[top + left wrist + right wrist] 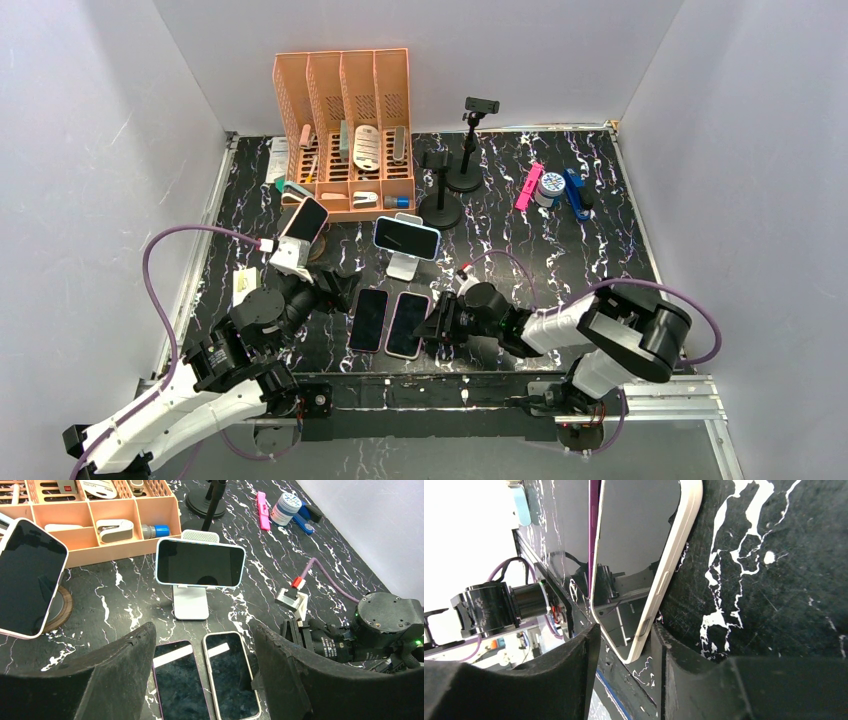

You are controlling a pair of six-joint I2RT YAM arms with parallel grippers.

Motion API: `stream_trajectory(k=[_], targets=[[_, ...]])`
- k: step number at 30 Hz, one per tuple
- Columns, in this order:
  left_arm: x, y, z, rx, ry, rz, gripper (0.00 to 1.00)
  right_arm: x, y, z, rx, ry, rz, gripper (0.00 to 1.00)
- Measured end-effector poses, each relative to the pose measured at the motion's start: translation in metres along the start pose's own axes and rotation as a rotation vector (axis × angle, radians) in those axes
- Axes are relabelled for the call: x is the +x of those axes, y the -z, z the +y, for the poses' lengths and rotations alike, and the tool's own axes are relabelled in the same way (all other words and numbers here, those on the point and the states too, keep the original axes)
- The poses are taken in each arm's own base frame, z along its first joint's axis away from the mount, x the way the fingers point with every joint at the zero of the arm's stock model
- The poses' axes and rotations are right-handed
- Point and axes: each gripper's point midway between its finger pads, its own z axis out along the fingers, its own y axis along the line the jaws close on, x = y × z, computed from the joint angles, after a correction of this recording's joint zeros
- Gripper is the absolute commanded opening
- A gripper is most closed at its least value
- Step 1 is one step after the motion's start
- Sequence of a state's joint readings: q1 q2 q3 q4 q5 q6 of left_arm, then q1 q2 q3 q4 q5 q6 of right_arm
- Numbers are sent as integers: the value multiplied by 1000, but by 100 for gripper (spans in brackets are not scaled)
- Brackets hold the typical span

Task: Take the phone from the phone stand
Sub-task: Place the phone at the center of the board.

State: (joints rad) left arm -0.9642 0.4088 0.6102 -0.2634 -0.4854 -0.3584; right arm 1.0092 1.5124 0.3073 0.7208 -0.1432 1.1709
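So, the phone [407, 237] sits landscape on the white stand [404, 266] around the middle of the black marbled table [560, 250], screen dark, just in front of the orange organizer [345, 120]. Neither arm is touching it.

The left gripper [340, 288] hangs well above the table on the near-left side of the stand. Its jaws are spread really wide and there's nothing between them. From its wrist cam you look straight out between the two black pads [125, 672] at the phone on its stand.

The right gripper [437, 325] is down at table level, at the right edge of a cream-cased phone [407, 325]. That one lies flat, right next to a purple-edged phone [368, 319]. On the right wrist cam the cream phone's corner sits between the fingers [574, 670]. One finger looks to be right up against the side edge and the other has a visible gap. So the jaws are only partly apart, straddling that corner, and they don't have a proper hold on it.

There's also a second phone [305, 220] propped on a round wooden base [57, 611] off to the left, by the organizer's corner.
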Motion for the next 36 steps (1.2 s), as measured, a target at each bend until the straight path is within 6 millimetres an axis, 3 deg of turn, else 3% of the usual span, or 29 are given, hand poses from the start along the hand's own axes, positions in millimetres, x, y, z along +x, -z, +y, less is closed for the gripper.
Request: stream_trajectory(k=[7, 13, 20, 25, 31, 33, 36], targets=[[0, 0, 0, 3, 0, 1, 69, -17, 4, -4, 64, 31, -89, 54], [0, 0, -1, 3, 0, 2, 69, -30, -6, -2, 99, 85, -112, 52], [0, 0, -1, 4, 0, 2, 69, -36, -19, 4, 103, 126, -105, 51], [0, 0, -1, 7, 0, 3, 69, -37, -19, 4, 103, 149, -103, 52], [1, 0, -2, 10, 0, 4, 69, -43, 9, 9, 148, 249, -125, 57], [1, 0, -2, 11, 0, 4, 69, -51, 23, 21, 142, 307, -152, 59], [1, 0, -2, 13, 0, 5, 69, -72, 47, 57, 116, 426, -219, 62]])
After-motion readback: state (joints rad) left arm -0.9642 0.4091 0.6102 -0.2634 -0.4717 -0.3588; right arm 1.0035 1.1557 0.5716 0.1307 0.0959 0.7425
